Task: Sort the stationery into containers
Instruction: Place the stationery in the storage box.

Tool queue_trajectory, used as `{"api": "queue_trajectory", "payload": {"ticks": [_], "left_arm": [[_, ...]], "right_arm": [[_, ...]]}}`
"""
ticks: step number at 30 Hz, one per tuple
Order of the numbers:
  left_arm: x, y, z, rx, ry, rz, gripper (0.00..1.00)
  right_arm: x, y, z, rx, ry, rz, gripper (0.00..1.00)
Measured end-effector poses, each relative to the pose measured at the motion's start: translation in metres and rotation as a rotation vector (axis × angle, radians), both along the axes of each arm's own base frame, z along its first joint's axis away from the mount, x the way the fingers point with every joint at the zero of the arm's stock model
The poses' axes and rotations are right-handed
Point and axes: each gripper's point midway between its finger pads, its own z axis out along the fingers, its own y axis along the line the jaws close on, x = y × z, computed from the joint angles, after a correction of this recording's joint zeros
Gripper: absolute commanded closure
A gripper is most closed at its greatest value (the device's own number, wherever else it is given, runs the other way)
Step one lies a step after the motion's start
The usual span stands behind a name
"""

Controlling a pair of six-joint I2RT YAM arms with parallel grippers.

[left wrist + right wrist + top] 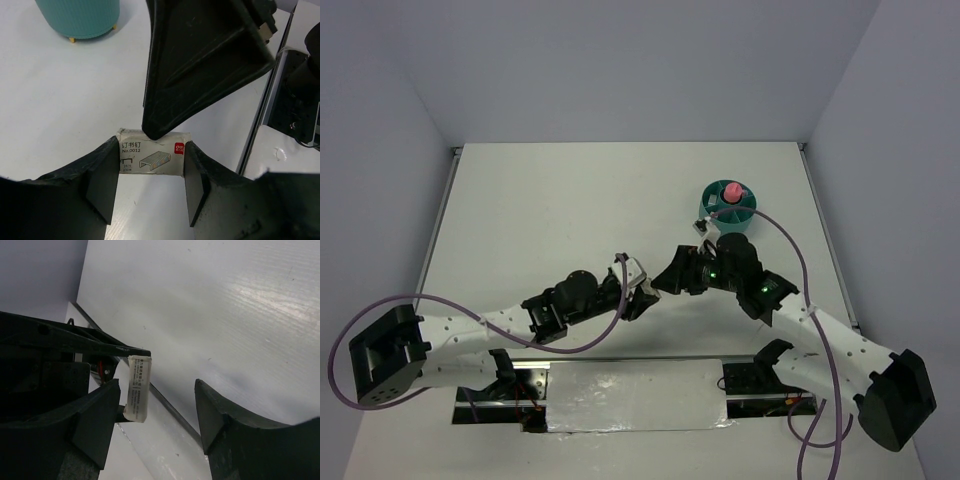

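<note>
Left arm (460, 335) and right arm (830, 340) stretch inward, wrists nearly meeting; left jaws are clamped, right jaws stand apart.

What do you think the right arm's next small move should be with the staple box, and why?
Probably closing the right fingers on the staple box. The left fingers clamp it at their tips. The right fingers stand open around it, one close beside it and the other apart. The teal tub sits on the right arm's side, so a handover looks likely.
</note>
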Motion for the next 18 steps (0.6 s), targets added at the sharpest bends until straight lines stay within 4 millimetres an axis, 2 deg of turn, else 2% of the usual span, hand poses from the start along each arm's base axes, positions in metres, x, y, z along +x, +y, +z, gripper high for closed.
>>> {"api": "queue_trajectory", "payload": {"ticks": [1, 6, 9, 10, 11, 13, 16, 17, 18], "left_arm": [[-0.001, -0.001, -0.001, 0.003, 0.0, -0.006, 0.72], [-0.003, -0.003, -0.008, 0.025, 0.001, -0.03, 0.69], [-0.003, -0.004, -0.011, 0.031, 0.005, -0.034, 0.68], [-0.003, -0.004, -0.012, 0.033, 0.006, -0.034, 0.68], [-0.003, -0.004, -0.011, 0.032, 0.005, -0.033, 0.68], [-0.002, -0.004, -0.013, 0.04, 0.005, -0.029, 0.69], [-0.001, -0.004, -0.016, 0.052, 0.009, -0.021, 0.66], [-0.001, -0.004, -0.016, 0.056, 0.009, -0.018, 0.63], [0.0, -0.004, -0.015, 0.056, 0.008, -0.013, 0.54]], "right_arm": [[0.0, 0.003, -0.002, 0.001, 0.006, 0.008, 0.37], [-0.006, 0.016, -0.006, 0.015, 0.025, 0.054, 0.47], [-0.011, 0.023, -0.005, 0.038, 0.024, 0.091, 0.62], [-0.012, 0.024, -0.006, 0.04, 0.021, 0.096, 0.79], [-0.011, 0.023, -0.008, 0.036, 0.017, 0.093, 0.88], [-0.01, 0.021, -0.012, 0.039, 0.038, 0.071, 0.97], [-0.011, 0.019, -0.015, 0.038, 0.049, 0.063, 1.0], [-0.011, 0.019, -0.015, 0.039, 0.048, 0.061, 1.0], [-0.01, 0.019, -0.014, 0.039, 0.045, 0.059, 1.0]]}}
